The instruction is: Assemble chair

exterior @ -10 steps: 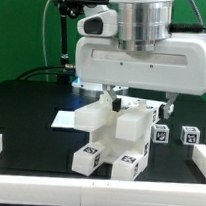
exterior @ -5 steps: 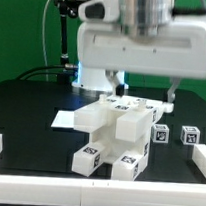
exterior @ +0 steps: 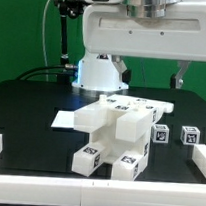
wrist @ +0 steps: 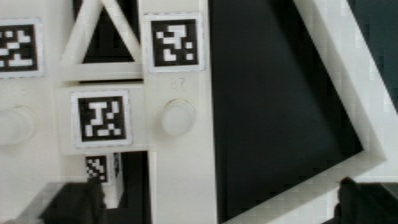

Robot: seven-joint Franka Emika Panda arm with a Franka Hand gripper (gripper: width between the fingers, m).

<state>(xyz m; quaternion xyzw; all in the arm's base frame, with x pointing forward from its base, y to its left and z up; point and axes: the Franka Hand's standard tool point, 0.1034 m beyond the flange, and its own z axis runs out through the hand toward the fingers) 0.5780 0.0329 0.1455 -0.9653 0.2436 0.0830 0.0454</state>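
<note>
Surface: black tabletop [exterior: 31,100] edged by white border rails [exterior: 1,149], which pen the parts within the arm's reach.
Chair: the chair [exterior: 111,132] is a partly joined white block assembly near the table's middle. Its tags face outward, where cameras can read them.
Marker board: the marker board [exterior: 64,118] lies flat behind the chair on the exterior view's left. Whether the two touch cannot be told.
Loose parts: two small tagged blocks [exterior: 161,133] sit just beside the chair on the exterior view's right, apart from it, and are judged to await fitting.
Gripper: the gripper [exterior: 150,75] hangs above the chair, clear of it, with its jaws spread wide and nothing between them.
Wrist view: the X-braced panel [wrist: 125,120] with its tags fills the picture's left half. The dark fingertips [wrist: 80,200] stand well apart at the edge.
Step in hand: judged to be a free pass above the assembly, with height kept so the fingers cannot knock the joined parts.
</note>
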